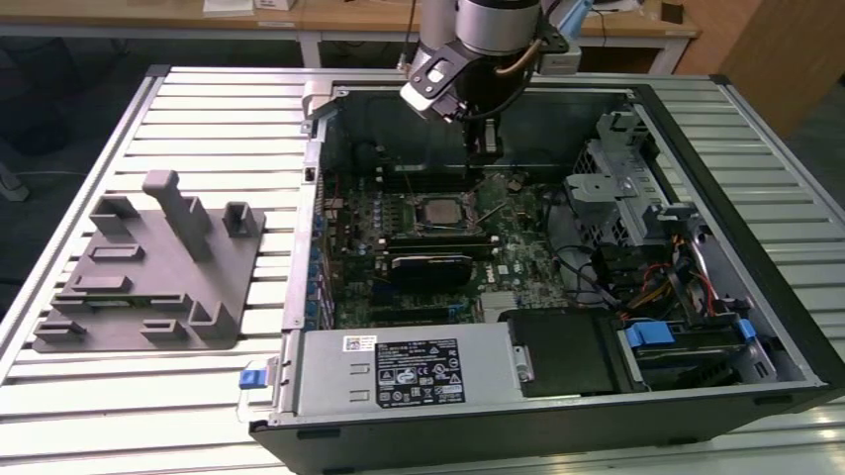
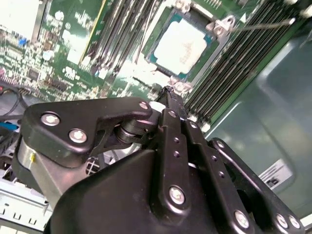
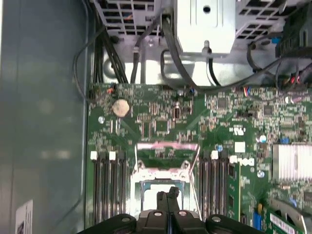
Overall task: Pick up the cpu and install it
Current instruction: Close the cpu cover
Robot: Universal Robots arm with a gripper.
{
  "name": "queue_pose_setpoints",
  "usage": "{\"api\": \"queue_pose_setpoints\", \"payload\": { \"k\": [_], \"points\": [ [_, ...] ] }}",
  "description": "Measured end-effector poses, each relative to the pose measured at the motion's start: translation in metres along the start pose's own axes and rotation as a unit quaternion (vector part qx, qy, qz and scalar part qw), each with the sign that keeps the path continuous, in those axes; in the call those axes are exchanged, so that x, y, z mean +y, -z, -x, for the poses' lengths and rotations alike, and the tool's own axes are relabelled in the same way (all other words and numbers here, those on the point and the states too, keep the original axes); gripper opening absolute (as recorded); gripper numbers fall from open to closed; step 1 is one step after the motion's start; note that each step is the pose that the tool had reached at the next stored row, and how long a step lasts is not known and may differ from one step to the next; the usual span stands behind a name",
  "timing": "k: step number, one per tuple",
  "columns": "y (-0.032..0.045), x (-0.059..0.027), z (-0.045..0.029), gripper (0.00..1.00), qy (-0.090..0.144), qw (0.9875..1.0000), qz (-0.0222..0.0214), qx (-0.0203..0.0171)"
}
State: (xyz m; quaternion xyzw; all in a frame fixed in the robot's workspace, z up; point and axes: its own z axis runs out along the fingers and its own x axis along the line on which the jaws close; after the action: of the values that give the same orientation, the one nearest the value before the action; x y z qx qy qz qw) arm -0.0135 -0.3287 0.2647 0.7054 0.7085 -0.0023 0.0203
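The arm (image 1: pixel 492 30) hangs over the far end of an open computer case (image 1: pixel 739 396), which lies on its side on a slatted metal counter (image 1: pixel 198 109). Its black jaws are clenched tight with nothing between them, pointing down at the green circuit board (image 1: pixel 516 262) inside the case. The cpu (image 1: pixel 442 211) lies flat in its socket near the middle of that board, silvery top up, between rows of dark memory slots (image 3: pixel 105 190). In the second wrist view a thin wire lever (image 2: pixel 263 24) juts out just beside the socket's corner. The jaw tips hover above the socket's edge, apart from the cpu and touching nothing. A grey fixture (image 1: pixel 145 287) with upright posts sits on the counter at the exterior view's left, well apart from the case.
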Motion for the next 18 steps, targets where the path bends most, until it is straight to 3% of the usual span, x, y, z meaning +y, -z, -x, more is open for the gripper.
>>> {"api": "queue_pose_setpoints", "payload": {
  "k": [18],
  "points": [
    [-0.0013, 0.0512, 0.0002, 0.11, 0.000, 1.0000, -0.0003, 0.0000]
  ]
}}
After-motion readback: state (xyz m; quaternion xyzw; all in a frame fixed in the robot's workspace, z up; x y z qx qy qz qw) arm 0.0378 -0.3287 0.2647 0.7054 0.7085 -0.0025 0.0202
